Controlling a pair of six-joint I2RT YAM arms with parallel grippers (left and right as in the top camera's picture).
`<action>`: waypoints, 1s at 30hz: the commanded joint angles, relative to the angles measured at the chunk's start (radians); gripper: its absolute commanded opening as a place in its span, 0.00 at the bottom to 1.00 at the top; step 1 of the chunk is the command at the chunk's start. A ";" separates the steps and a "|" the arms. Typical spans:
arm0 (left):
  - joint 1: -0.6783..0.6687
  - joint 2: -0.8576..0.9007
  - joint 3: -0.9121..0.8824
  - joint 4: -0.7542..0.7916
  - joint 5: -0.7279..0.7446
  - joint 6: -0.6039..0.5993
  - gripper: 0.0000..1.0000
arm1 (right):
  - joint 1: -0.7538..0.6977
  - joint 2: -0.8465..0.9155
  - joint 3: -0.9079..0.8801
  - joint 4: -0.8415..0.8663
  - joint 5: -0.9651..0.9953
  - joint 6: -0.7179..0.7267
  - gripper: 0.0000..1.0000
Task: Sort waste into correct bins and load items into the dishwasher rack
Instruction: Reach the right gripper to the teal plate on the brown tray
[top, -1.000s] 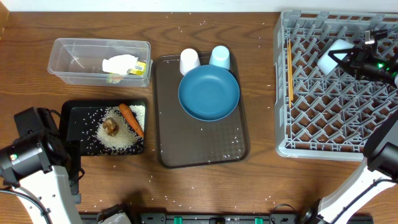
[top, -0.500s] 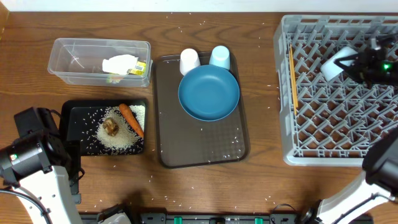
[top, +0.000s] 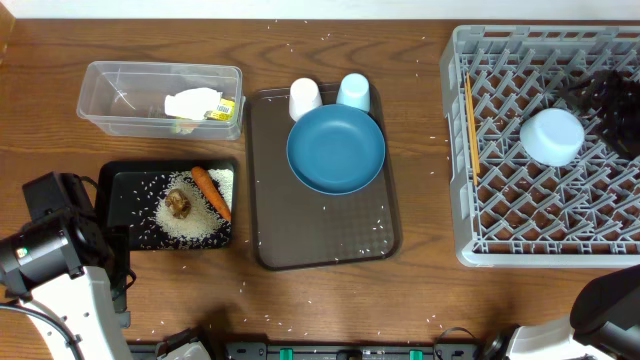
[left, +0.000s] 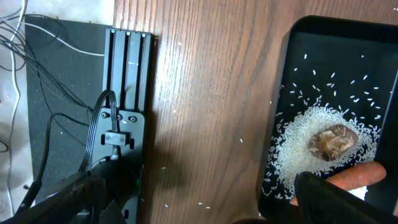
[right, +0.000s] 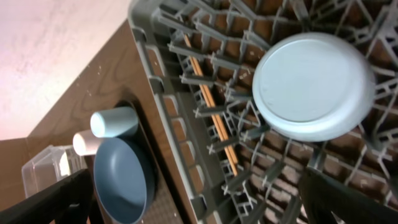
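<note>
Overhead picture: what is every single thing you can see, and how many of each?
dishwasher rack: 1, grey, right side.
bowl: 1, light blue, upside down in the rack.
chopsticks: seemingly a pair, wooden, along the rack's left edge.
serving tray: 1, dark brown, middle.
plate: 1, blue, on the serving tray.
white cup: 1, behind the plate.
light-blue cup: 1, beside the white cup.
black tray: 1, front left.
rice: many grains, white, in the black tray; some strewn around.
carrot: 1, orange, on the rice.
brown lump: 1, on the rice.
clear container: 1, back left.
wrapper: 1, white-yellow-green, inside the clear container.
table: 1, brown wood.
left gripper: 1, black, open, beside the black tray.
right gripper: 1, black, open, above the rack.
</note>
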 joint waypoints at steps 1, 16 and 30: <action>0.006 0.000 0.002 -0.003 -0.011 -0.012 0.98 | 0.046 -0.056 -0.004 -0.022 0.010 0.001 0.98; 0.006 0.000 0.002 -0.003 -0.011 -0.012 0.98 | 0.801 0.000 -0.005 0.089 0.309 -0.101 0.98; 0.006 0.000 0.002 -0.003 -0.011 -0.012 0.98 | 1.284 0.419 -0.005 0.256 0.626 -0.272 0.94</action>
